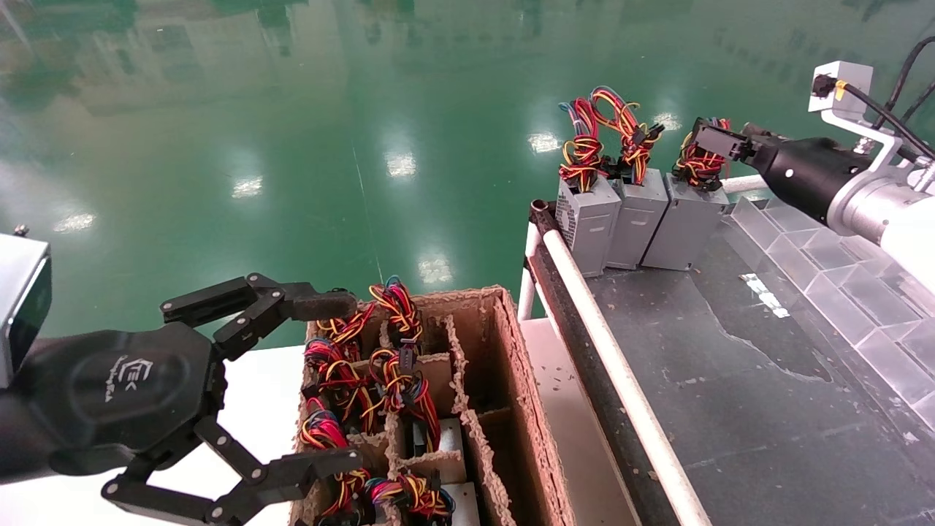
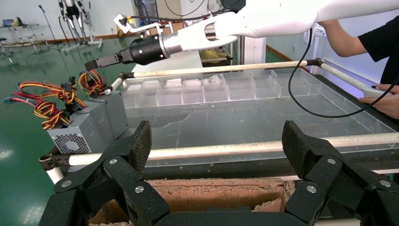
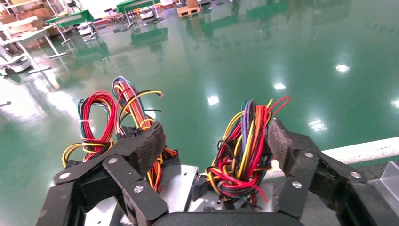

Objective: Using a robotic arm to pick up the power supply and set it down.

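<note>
Two tools: right tool (image 3: 214, 160) spread wide above the power supply (image 1: 685, 228); left tool (image 1: 292, 387) wide over the cardboard box (image 1: 526, 380).
Location: power supply upright, last of three grey units at the surface's (image 1: 730, 380) far edge, touching its neighbour (image 1: 637, 219).
Risk: fingers could snag wires or topple the row.
Look: plain grey metal, compact red-yellow-black wire coil (image 3: 242, 150).

Right tool (image 1: 719, 142) extended at far right, fingers (image 3: 146, 146) spread wide. Left tool (image 1: 321, 380) parked near left, fingers apart too.
</note>
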You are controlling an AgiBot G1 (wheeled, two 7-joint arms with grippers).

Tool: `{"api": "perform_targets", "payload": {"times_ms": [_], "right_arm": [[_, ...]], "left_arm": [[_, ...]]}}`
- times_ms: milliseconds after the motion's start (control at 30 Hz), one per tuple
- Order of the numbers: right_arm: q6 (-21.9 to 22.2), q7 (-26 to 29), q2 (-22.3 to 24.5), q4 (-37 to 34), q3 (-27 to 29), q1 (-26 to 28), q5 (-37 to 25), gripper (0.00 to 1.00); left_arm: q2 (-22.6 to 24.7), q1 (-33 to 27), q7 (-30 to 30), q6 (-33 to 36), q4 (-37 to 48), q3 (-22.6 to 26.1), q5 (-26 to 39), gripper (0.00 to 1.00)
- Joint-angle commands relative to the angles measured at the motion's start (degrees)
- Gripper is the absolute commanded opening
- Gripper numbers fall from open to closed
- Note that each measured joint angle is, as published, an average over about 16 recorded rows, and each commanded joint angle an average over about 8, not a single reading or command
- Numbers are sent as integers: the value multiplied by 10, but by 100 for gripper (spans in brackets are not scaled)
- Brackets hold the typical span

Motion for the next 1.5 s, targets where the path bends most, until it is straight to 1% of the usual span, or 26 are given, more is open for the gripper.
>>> {"api": "perform_targets", "payload": {"times_ms": [33,200,667,833,1000,1500], "right_arm": [[-1,-4,1,0,1,1,1,100],[-24,-7,11,5,8,7,12,100],[-140,2,59,19,27,49,39,100],[-167,5,72,30,31,51,41,100],[-190,11,86,71,39,29,42,100],[-263,37,139,248,71,-74,43,100]], "left_arm": [[0,0,0,0,0,0,0,100],[0,0,0,0,0,0,0,100],[0,0,0,0,0,0,0,100],[0,0,0,0,0,0,0,100],[0,0,0,0,0,0,0,100],[0,0,0,0,0,0,0,100]]}}
